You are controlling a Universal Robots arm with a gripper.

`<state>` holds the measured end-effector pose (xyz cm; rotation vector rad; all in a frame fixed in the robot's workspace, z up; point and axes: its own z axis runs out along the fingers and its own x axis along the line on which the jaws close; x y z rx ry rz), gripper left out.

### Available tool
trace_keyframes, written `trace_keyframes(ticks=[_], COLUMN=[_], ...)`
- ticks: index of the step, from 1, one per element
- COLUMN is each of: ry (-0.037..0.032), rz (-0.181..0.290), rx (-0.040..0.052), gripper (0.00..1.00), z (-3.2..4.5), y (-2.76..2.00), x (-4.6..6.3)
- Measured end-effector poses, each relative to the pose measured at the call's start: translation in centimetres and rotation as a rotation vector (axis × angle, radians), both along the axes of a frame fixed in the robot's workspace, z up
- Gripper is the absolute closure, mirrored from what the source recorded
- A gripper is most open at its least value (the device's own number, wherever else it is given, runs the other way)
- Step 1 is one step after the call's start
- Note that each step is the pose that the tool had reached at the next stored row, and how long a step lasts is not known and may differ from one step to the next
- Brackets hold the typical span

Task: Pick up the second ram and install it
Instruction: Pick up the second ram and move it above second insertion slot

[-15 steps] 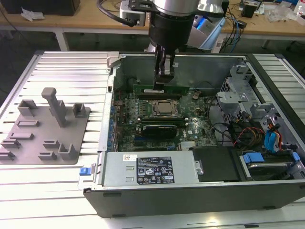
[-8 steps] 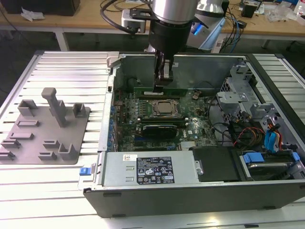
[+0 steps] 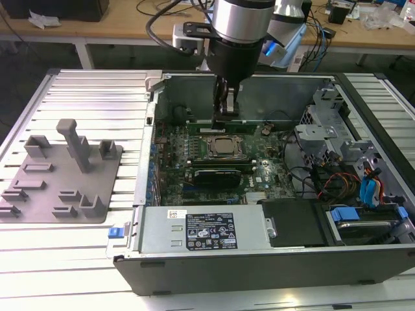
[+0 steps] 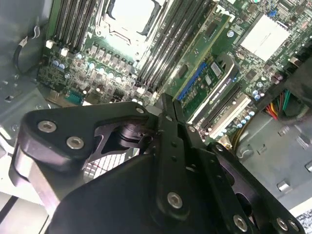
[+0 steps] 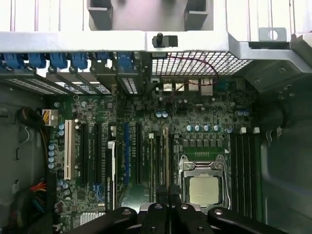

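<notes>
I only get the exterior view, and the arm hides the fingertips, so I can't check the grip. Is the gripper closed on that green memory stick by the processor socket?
Observer: It looks so. In the second wrist view the fingertips of the gripper are shut, and the memory stick runs right up to them.
Operator: Is the stick square with the slots?
Observer: Yes. In that same view it lies parallel to the dark slots that sit between it and the processor socket.
</notes>
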<state>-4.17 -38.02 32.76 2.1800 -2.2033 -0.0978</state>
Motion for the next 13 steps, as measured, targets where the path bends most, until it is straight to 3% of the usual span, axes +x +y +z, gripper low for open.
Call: trace_keyframes(ticks=[2,5,9,13], ry=[0.0001,-0.0023,-0.0028,-0.0029], rz=[0.004,0.019,0.034,0.031], rx=[0.0,-0.0002,0.0,0.0], gripper=[0.91,0.91,0.91,0.91], z=[-0.7,-1.11,-2.7,-3.04], y=[0.17,0.4,0.52,0.52], x=[0.4,0.4,0.4,0.4])
